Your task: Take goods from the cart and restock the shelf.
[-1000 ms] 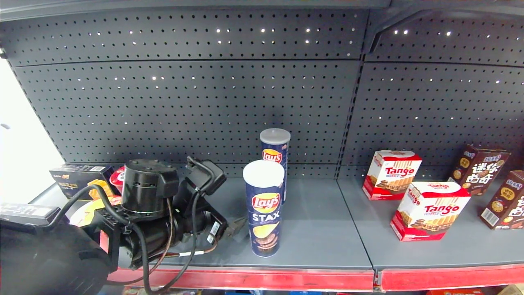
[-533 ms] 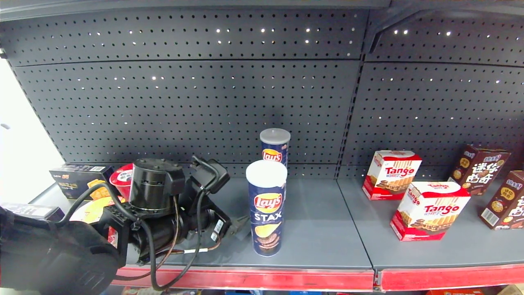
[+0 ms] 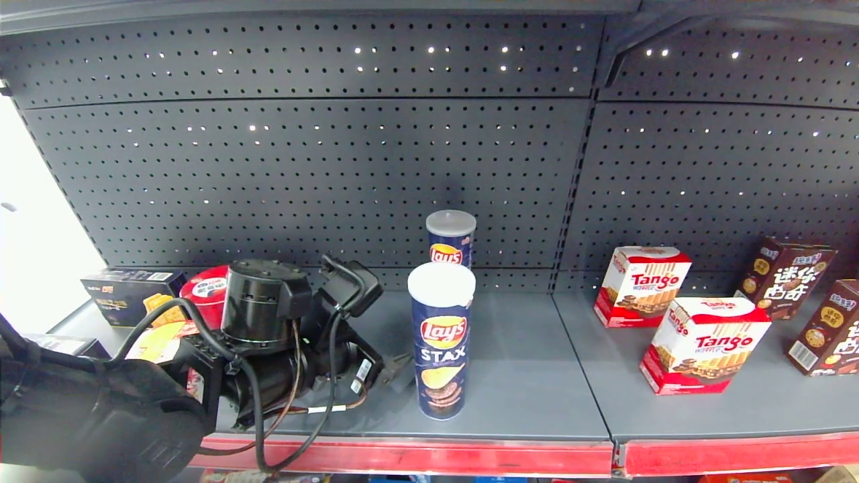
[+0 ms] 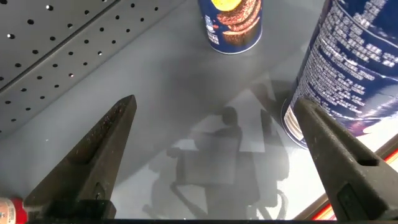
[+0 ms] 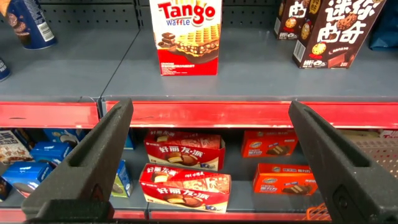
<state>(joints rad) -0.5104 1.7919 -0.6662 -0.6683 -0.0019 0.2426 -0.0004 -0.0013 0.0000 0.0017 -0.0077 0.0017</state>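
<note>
Goods stand on the grey shelf, which has a red front edge and a dark pegboard rising along its back edge. The left arm lies low over the shelf's left part, its wrist near the front edge.

The left hand points toward the middle of the shelf with its fingers spread wide and nothing between them but bare shelf. One fingertip sits just beside the base of the front can (whether it touches cannot be told). That can stands upright near the front edge, about midway along. The rear can stands upright behind it, close to the back edge, and the two are apart.

The right hand is held out before the red front edge, spread and holding nothing. Red boxes sit on a lower shelf beneath.

Toward the right end of the shelf stand two wafer boxes, one nearer the front edge than the other, with two brown boxes farther right. At the back left corner lies a black box, and a red-lidded tub stands just beside it, partly behind the arm.
</note>
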